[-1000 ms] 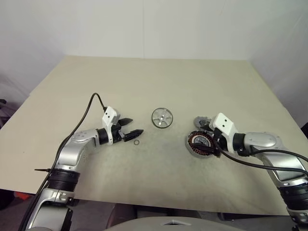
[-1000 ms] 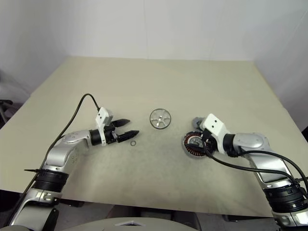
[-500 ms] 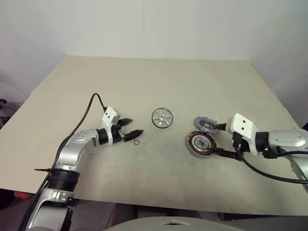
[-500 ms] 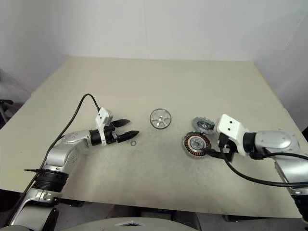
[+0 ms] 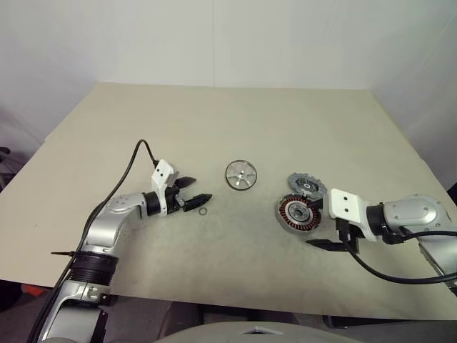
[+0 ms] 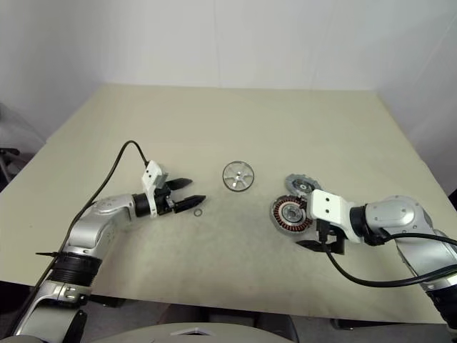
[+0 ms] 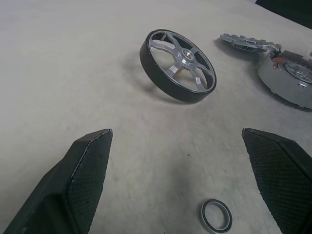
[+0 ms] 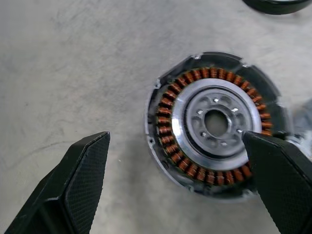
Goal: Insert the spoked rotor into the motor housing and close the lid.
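Both pincers stand spread wide and hold nothing. Left gripper (image 5: pixel 193 199) hovers low over the beige table (image 5: pixel 214 121), its two black fingers (image 7: pixel 85 168) pointing toward the table's middle, and a small dark ring (image 5: pixel 203 211) lies on the surface beside the near finger, just short of its tip. Beyond that ring sits the spoked rotor (image 5: pixel 240 174), lying flat and apart from everything else, its silver spokes up and its dark rim all round. Right gripper (image 5: pixel 327 232) hangs at the near right edge of the motor housing (image 5: pixel 296 214), angled down toward it, and whether a fingertip touches the rim I cannot tell. In the right wrist view the housing (image 8: pixel 214 124) shows its ring of copper coils around a grey hub with a dark hole. Behind it, touching or almost touching its far edge, lies the lid (image 5: pixel 307 184), dull grey and ribbed.
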### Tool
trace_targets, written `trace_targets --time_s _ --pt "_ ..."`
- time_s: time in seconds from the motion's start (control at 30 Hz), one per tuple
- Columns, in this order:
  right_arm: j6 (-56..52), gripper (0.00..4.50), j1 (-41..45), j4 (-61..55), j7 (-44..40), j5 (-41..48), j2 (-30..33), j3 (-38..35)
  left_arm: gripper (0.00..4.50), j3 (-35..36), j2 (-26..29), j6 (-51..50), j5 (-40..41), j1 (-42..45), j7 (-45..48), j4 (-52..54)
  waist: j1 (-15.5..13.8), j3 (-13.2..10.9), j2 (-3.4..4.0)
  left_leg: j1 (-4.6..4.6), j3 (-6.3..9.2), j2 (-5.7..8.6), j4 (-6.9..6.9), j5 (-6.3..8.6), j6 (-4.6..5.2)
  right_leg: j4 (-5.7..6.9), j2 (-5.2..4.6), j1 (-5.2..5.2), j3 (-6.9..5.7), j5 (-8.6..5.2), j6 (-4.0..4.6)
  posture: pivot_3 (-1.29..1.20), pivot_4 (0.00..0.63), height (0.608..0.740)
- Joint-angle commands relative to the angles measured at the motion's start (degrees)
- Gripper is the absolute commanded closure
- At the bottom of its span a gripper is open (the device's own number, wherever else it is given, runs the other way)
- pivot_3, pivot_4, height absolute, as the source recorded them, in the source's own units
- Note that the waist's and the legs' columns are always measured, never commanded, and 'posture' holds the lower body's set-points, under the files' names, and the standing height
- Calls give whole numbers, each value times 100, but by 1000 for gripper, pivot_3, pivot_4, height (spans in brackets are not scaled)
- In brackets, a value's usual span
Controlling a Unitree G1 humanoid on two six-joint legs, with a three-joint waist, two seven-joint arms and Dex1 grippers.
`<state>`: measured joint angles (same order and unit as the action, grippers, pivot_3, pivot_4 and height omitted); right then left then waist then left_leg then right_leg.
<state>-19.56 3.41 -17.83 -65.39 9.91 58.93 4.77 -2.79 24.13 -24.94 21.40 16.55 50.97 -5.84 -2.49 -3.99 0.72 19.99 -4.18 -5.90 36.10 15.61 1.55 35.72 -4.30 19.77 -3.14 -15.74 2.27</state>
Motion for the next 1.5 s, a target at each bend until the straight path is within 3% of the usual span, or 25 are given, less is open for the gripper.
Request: trace_targets --time_s 0.03,0.6,0.7,0.87,0.9,1.13,1.5 --pt "281 41 202 226 -41 -126 -105 134 0 107 73 58 29 -23 -30 260 -5 0 0 0 0 0 0 0 0 1 0 0 0 0 1 0 0 740" --pt "498 41 295 435 -190 -346 -339 586 0 163 112 70 31 -114 -160 349 -8 1 -1 -3 0 0 6 -3 4 4 0 -5 0 5 9 0 0 740" --pt "471 643 373 508 -203 -462 -338 686 0 156 109 83 21 -93 -158 319 -7 1 -1 -3 0 0 6 -3 4 4 0 -5 0 6 9 0 0 740" --pt "353 2323 567 539 -186 -560 -397 739 0 160 114 93 14 -78 -160 302 -7 6 -9 -1 0 -1 5 -4 3 3 0 -4 0 5 9 0 0 740" --pt "328 2494 600 545 -175 -586 -417 743 0 163 115 93 13 -78 -163 300 -1 10 -17 -3 0 -2 5 -3 4 3 1 -4 -1 5 9 0 0 740" --pt "-45 2513 833 359 -146 -525 -616 715 0 181 116 100 8 -99 -194 297 26 13 -22 -42 0 -7 7 -7 3 7 2 -43 -1 13 19 0 0 740" --pt "-2099 2513 1323 -709 180 341 -1375 756 0 166 100 134 -4 -69 -210 247 -45 1 4 -36 1 -17 -3 -27 -15 0 12 -38 -8 22 34 0 0 740"
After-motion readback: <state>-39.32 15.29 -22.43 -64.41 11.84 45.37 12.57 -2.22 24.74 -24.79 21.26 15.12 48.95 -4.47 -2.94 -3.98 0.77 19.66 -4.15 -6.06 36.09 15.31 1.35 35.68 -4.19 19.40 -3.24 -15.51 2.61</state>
